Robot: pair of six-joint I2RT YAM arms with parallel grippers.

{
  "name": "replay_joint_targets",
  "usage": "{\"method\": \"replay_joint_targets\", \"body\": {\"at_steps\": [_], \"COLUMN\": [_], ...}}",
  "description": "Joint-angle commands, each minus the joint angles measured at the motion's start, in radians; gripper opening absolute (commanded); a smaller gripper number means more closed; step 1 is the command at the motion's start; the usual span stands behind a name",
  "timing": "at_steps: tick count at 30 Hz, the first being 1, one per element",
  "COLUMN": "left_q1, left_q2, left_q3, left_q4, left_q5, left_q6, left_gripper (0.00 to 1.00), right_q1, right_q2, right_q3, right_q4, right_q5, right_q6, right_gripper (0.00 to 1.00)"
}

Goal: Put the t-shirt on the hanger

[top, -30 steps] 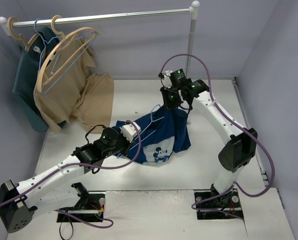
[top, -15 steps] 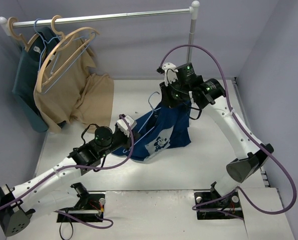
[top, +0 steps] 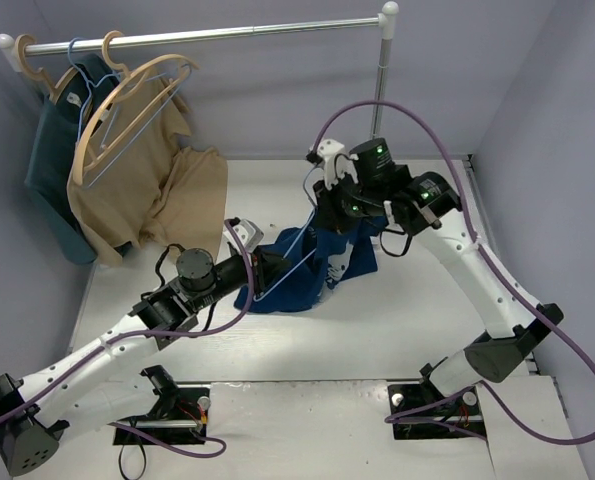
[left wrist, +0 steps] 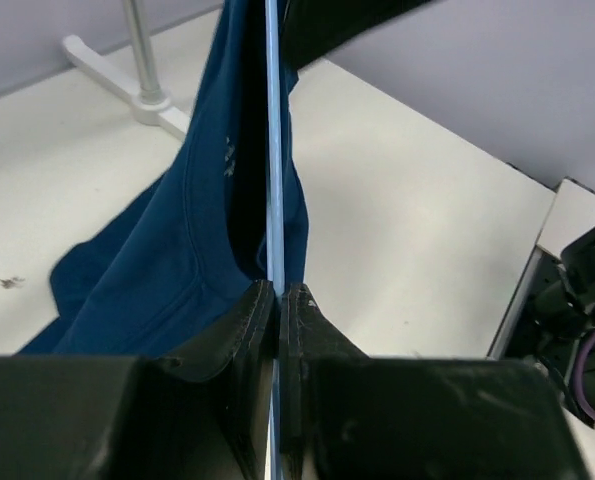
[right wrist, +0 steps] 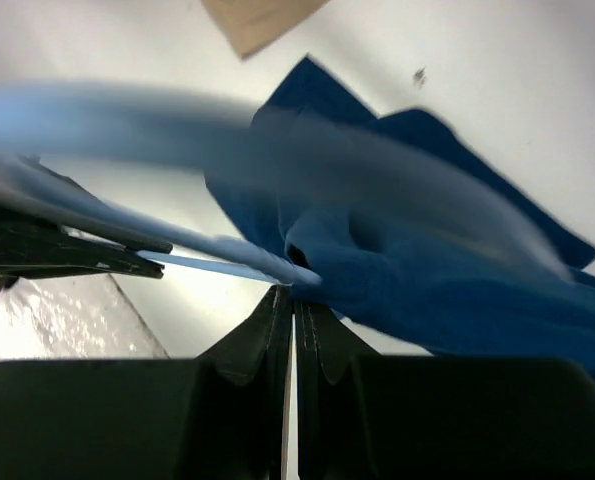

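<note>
Pale smooth bench (top: 407, 330) below: left end effector (left wrist: 277, 295) clamps the thin, straight light-blue hanger (left wrist: 273, 150); right end effector (right wrist: 293, 295) pinches the soft navy t-shirt (right wrist: 427, 290).

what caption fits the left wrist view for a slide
Left pincer clamps the blue hanger, navy t-shirt hanging behind it.

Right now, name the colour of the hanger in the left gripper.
Light blue hanger, clearest in the left wrist view.

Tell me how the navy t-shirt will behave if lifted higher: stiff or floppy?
Probably floppy: the t-shirt hangs in folds below the right end effector. Likely light: the thin hanger beside it looks straight, unbent.
</note>
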Motion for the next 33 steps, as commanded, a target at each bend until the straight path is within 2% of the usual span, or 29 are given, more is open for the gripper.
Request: {"method": "replay_joint_targets", "body": {"at_steps": [1,12,13,19,22,33], "left_q1": [0.005,0.004,0.004,0.005,0.007,0.04], "left_q2": [-0.002,0.027,0.029,0.012,0.012,0.082], "left_q3": [-0.021,-0.119,-0.121,-0.15,-0.162,-0.193], "left_q4": [0.181,0.31,0.313,0.33,0.342,0.439], "left_q5": [0.06,0.071,0.077,0.046,0.036,0.06], "left_q6": [-0.084,-0.158,-0.161,-0.167,-0.169,-0.202], "left_gripper": [0.0,0.0,0.0,0.0,0.0,0.0], "right_q1": [0.032,0.075,0.075,0.073,0.072,0.055], "right_q2": [-0.024,-0.029,-0.031,-0.073,-0.101,-0.21], "right_q3": [-0.083,-0.158,-0.166,-0.164,-0.164,-0.206], "right_q4": [0.091,0.135,0.135,0.12,0.105,0.04], "right_q5": [-0.061,-0.048,-0.037,0.048,0.09,0.213], "right_q6": [0.011,0.007,0.001,-0.008,-0.023,-0.058], "right_gripper": [0.02,0.03,0.05,0.43,0.48,0.52]}}
